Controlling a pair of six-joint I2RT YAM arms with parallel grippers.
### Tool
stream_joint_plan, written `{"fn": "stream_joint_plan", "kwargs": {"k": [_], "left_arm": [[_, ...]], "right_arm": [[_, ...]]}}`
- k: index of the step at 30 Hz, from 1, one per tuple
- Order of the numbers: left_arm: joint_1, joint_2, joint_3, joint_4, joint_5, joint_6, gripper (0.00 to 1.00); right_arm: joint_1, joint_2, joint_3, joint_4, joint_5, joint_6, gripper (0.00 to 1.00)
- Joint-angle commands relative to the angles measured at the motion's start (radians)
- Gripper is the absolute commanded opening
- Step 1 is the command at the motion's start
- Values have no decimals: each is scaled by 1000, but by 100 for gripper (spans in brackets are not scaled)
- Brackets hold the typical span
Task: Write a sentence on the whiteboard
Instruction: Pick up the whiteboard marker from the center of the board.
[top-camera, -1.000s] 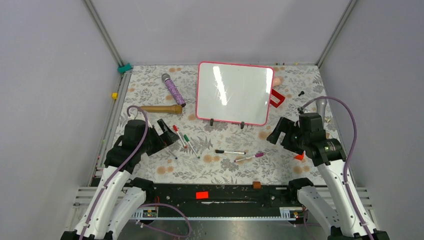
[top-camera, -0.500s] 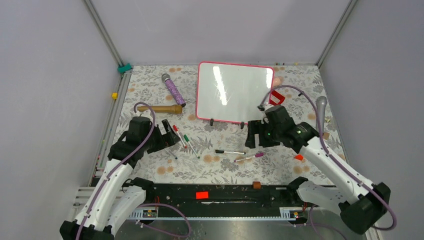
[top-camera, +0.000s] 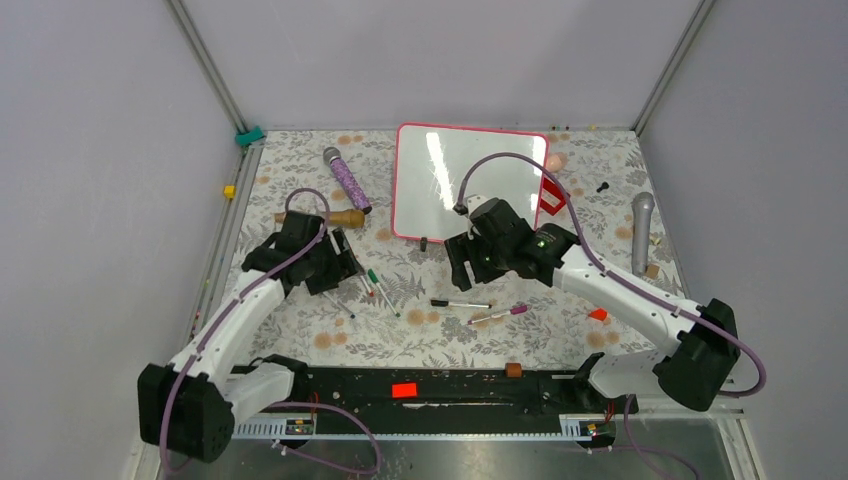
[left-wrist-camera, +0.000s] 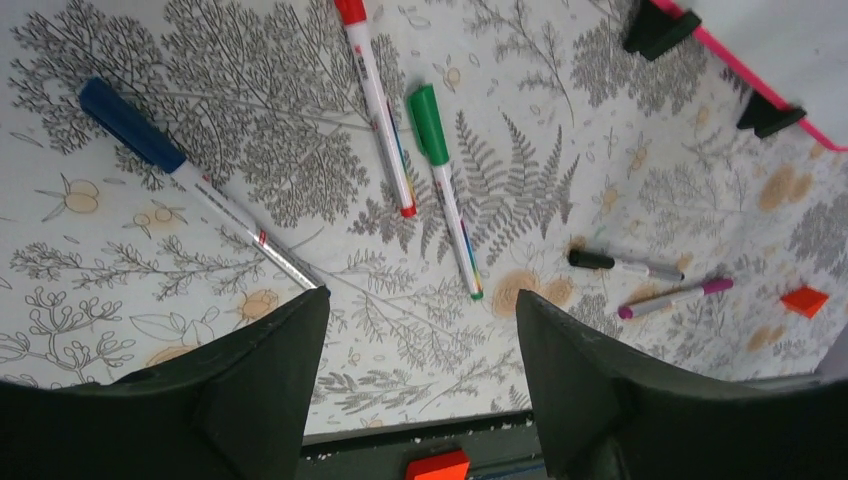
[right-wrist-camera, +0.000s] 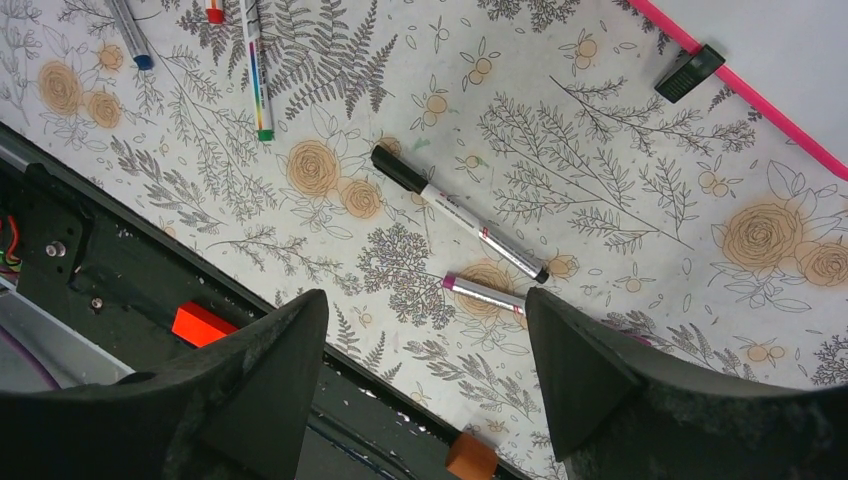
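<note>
Left rear of counter (top-camera: 300, 170): one purple glitter microphone (top-camera: 347, 180) and one wooden handle (top-camera: 345, 217), lying flat; judged clutter with no part in the task.
Left gripper (left-wrist-camera: 422, 298): jaws parted, nothing between them. It hangs low over the left marker group, judged placed to pick a pen.
Markers, left group: three, a blue marker (left-wrist-camera: 190, 180), a red marker (left-wrist-camera: 378, 110) and a green marker (left-wrist-camera: 445, 190), loose on the counter, the red and green just beside each other.
Whiteboard (top-camera: 470, 185): one, rear centre, propped on two black clip feet (left-wrist-camera: 660, 25). Its face is blank and turned toward the arms, judged so for writing.
Right gripper (right-wrist-camera: 428, 297): jaws wide, empty, hanging just in front of the whiteboard's lower edge.
Markers, right group: two, a black marker (right-wrist-camera: 460, 215) and a magenta marker (right-wrist-camera: 485, 293), under the right gripper.
Marker total: five, none held.
Right side: one grey microphone (top-camera: 641, 228), well apart.
</note>
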Motion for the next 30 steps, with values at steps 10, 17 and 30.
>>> {"fn": "stream_joint_plan", "kwargs": {"k": [10,17,30], "left_arm": [[3,209,174,-116,-425,-211,62],[163,239,42,-61,-317,-305,57],[206,532,61,1,-322,-339,21]], "right_arm": [[9,-104,-78,-4,48,-18,80],[9,-81,-54,-4,41,-14,80],[9,-107,-16,-27,64,-64,80]]}}
